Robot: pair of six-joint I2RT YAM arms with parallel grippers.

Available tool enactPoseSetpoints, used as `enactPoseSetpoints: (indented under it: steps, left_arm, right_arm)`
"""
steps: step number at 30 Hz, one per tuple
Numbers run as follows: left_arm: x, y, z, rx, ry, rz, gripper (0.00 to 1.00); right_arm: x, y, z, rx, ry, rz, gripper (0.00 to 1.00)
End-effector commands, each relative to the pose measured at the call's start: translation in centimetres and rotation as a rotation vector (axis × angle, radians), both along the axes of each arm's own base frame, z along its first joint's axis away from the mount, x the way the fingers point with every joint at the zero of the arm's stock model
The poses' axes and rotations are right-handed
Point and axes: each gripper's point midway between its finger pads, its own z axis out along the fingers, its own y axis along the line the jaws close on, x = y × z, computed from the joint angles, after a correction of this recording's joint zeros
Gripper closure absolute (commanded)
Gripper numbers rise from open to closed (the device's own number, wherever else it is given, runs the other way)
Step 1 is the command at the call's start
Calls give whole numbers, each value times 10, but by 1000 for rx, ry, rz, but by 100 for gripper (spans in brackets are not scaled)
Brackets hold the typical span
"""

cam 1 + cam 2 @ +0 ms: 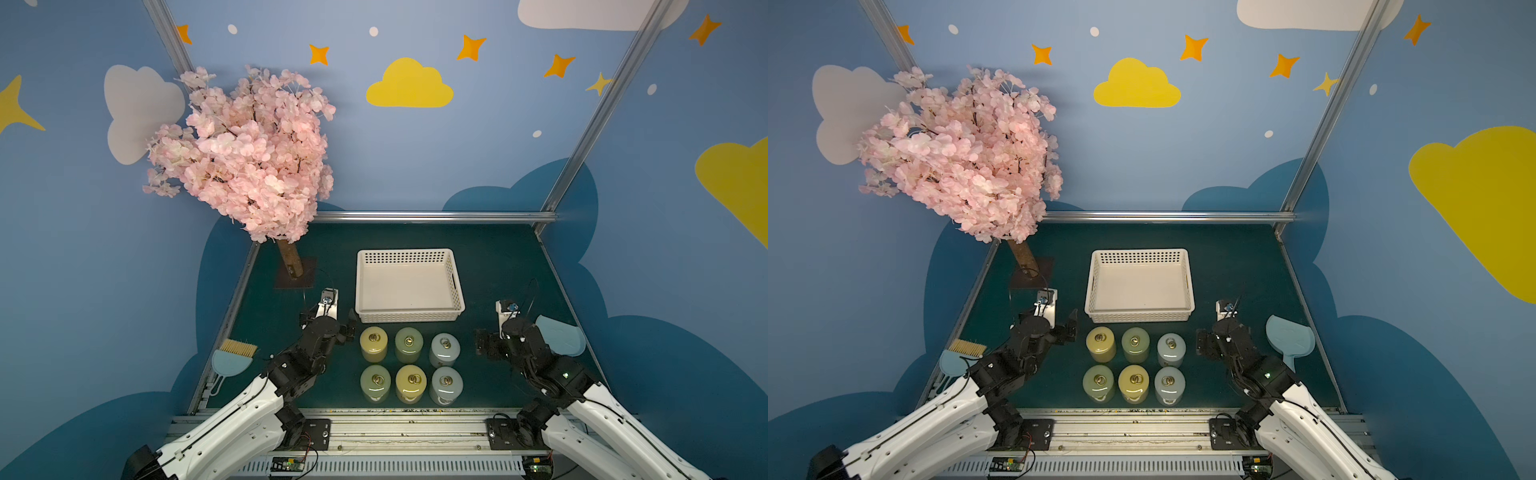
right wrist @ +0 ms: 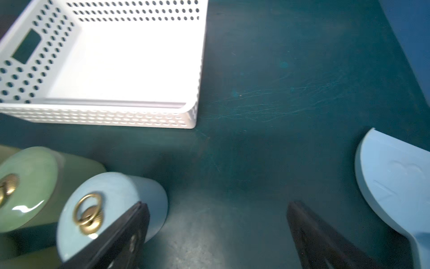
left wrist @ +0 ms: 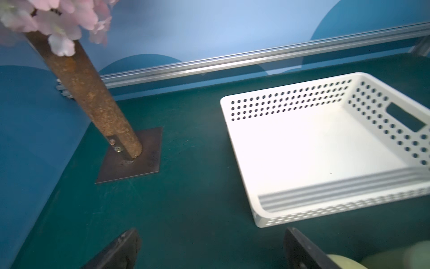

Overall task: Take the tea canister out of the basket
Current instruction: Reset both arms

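left gripper (image 3: 213,249): wide open, empty | right gripper (image 2: 218,228): wide open, empty

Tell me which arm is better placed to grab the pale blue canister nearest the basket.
Right. The right gripper, open, sits close beside the pale blue canister; the left gripper, also open, is across the row, next to the yellow canister.

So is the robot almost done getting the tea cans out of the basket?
It looks done. The basket is empty, and six canisters stand on the green mat in front of it, in two rows of three. Nothing is in hand: the left hand and the right hand are both open and hold nothing. Nothing shows that is left to take out.
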Motion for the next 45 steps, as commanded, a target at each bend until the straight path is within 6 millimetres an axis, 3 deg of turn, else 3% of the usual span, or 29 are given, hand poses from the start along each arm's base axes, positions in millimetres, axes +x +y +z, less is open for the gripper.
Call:
enactPoseSetpoints:
  steps: [1, 6, 12, 27, 34, 38, 45]
  left_arm:
    - [15, 10, 16, -33, -106, 12, 0]
    - [28, 39, 8, -67, -137, 79, 0]
    - [35, 59, -2, -44, -151, 109, 0]
    - [84, 100, -53, -111, -86, 127, 0]
    - [108, 95, -87, -154, -60, 76, 0]
    - [118, 96, -92, -155, -3, 80, 0]
    - [119, 93, -94, -142, 17, 65, 0]
  right_arm:
    - [14, -13, 4, -7, -22, -58, 2]
    - [32, -33, -1, 27, -30, -152, 2]
    - [49, -53, 1, 72, -78, -206, 2]
    - [83, -69, 10, 87, -286, -191, 2]
    - [102, -78, 5, 71, -275, -203, 2]
    - [114, -83, -2, 84, -271, -213, 2]
    - [134, -87, -14, 65, -248, -202, 2]
